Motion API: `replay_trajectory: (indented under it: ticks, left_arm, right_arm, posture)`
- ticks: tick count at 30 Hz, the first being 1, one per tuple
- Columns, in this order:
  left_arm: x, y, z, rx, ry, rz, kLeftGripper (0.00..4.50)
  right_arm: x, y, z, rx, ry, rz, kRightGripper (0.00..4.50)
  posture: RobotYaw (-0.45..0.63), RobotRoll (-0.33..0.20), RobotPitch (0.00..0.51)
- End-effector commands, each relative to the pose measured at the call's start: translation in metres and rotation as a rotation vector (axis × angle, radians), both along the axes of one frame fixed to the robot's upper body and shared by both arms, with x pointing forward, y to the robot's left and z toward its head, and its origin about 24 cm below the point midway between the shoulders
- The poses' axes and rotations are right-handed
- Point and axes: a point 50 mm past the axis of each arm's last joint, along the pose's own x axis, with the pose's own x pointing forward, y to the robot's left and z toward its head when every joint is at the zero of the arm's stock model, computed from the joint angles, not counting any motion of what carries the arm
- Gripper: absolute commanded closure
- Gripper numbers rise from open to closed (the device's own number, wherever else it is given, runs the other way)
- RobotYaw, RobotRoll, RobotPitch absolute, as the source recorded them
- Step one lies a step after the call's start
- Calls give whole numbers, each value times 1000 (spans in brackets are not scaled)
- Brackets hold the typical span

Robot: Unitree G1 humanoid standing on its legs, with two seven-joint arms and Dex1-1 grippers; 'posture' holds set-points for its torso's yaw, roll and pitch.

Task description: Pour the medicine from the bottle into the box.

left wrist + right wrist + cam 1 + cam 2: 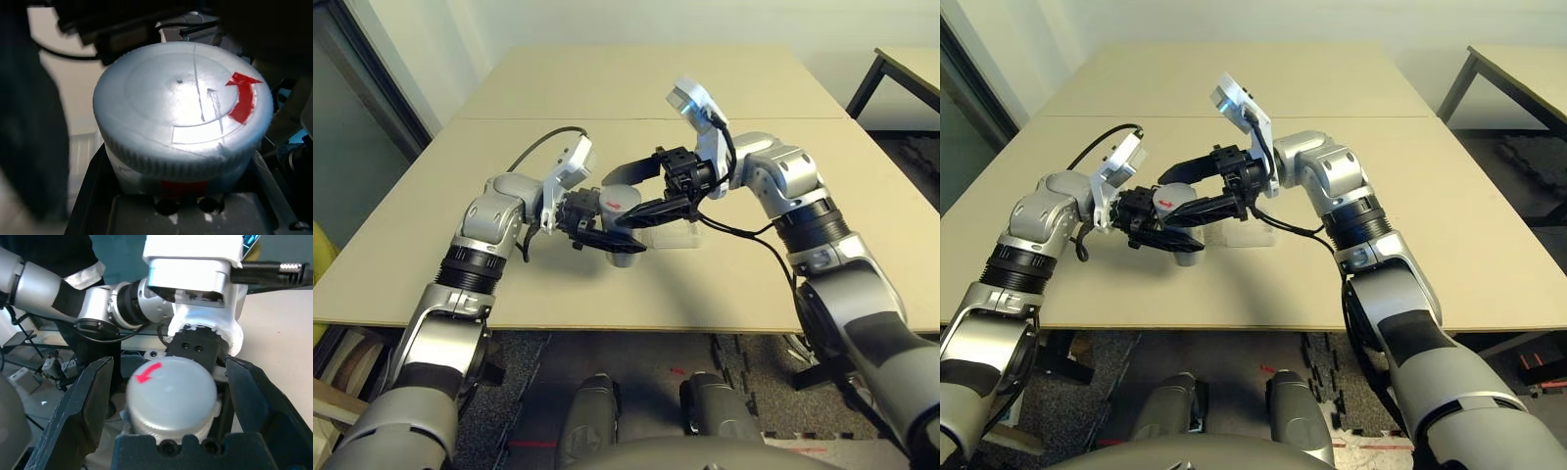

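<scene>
Sitting lifted over the near part of the tan table (724, 284), pinched in the left gripper (597, 227) with fingers clamped on its body: the bottle (619, 204), grey cap with the red arrow (146, 372) facing the right gripper (651, 196), whose fingers are spreading wide either side of that cap, not quite squeezing it. Resting flat on the tabletop just beyond and below the bottle, the clear box (674, 235). Stretching back toward a pale wall, two tabletops meeting at a seam (607, 118), with a black-legged table (901, 73) standing off to the right and dark floor mats (646, 372) showing under the near edge.
</scene>
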Motion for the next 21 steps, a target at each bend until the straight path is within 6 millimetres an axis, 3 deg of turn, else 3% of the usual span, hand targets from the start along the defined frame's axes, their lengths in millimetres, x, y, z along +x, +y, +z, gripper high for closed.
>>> replay_trajectory:
  ticks: [1,11,21]
  left_arm:
    - [-5,-2,-1,2,-6,-14,1919]
    - [-3,-2,4,-23,-47,8,1919]
    - [-1,2,9,-44,-51,29,1919]
  right_arm:
    - [3,9,1,-17,-31,-2,0]
    - [13,7,-5,-4,-13,-45,0]
    - [23,-33,-9,-39,1,-154,0]
  posture:
    - [-8,0,0]
    - [-1,0,0]
    - [-6,0,0]
